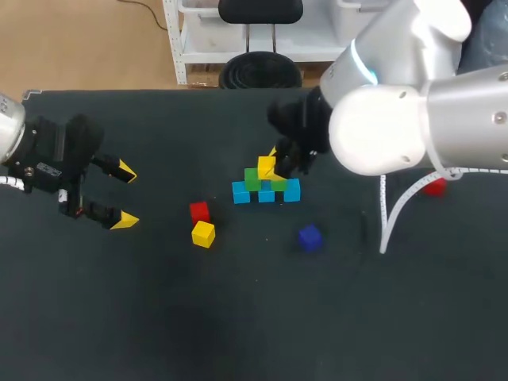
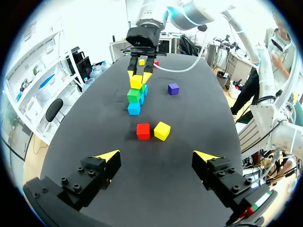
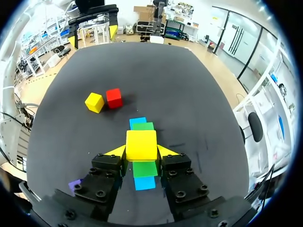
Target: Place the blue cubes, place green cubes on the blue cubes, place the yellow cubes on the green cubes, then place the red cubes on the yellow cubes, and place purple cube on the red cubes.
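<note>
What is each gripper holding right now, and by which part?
The right gripper grips a yellow cube by two opposite side faces, above the green cubes. The left gripper is open and empty.

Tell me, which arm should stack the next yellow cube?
Right: the right gripper is shut on a yellow cube just over the green cubes; the left gripper hangs open, far off.

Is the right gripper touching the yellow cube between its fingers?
Touching. Right wrist view: both fingers of the right gripper press opposite sides of the yellow cube.
</note>
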You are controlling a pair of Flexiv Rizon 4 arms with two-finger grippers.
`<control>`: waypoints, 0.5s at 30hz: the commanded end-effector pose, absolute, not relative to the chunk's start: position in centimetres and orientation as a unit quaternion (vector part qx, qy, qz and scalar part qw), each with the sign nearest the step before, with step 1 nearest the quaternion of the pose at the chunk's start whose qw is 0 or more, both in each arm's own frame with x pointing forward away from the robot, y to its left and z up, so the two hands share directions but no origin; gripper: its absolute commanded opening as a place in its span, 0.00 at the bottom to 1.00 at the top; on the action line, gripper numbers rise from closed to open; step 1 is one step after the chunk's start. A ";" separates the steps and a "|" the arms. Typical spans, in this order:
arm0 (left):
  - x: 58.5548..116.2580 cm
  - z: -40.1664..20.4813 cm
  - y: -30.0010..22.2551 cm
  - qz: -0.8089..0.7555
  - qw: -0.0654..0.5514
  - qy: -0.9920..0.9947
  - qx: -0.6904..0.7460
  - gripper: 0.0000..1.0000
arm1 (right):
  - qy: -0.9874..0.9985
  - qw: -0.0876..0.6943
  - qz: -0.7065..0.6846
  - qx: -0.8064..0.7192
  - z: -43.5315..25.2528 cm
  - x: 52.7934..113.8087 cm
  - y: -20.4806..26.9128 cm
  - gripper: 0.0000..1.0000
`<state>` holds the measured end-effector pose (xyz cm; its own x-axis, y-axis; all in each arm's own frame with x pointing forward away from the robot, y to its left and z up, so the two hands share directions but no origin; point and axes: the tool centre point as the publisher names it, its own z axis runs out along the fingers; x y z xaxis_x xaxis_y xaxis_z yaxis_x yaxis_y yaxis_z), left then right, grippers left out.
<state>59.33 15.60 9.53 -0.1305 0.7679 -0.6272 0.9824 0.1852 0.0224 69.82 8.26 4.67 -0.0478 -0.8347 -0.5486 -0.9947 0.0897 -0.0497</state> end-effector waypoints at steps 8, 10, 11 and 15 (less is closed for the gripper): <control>59.4 9.4 15.7 -0.205 0.264 0.722 0.605 1.00 | 0.704 0.224 0.177 -0.651 4.5 70.1 8.4 0.00; 59.4 9.4 15.7 -0.205 0.264 0.722 0.605 1.00 | 0.704 0.224 0.177 -0.650 4.5 70.1 8.4 0.00; 59.4 9.4 15.7 -0.205 0.264 0.722 0.605 1.00 | 0.704 0.224 0.177 -0.650 4.5 70.1 8.4 0.00; 59.4 9.4 15.7 -0.205 0.264 0.722 0.605 1.00 | 0.704 0.224 0.178 -0.650 4.5 70.2 8.3 0.00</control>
<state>59.33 15.60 9.53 -0.1305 0.7679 -0.6272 0.9824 0.1852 0.0224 70.03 8.31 4.51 -0.0538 -0.8353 -0.5471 -0.9947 0.0928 -0.0439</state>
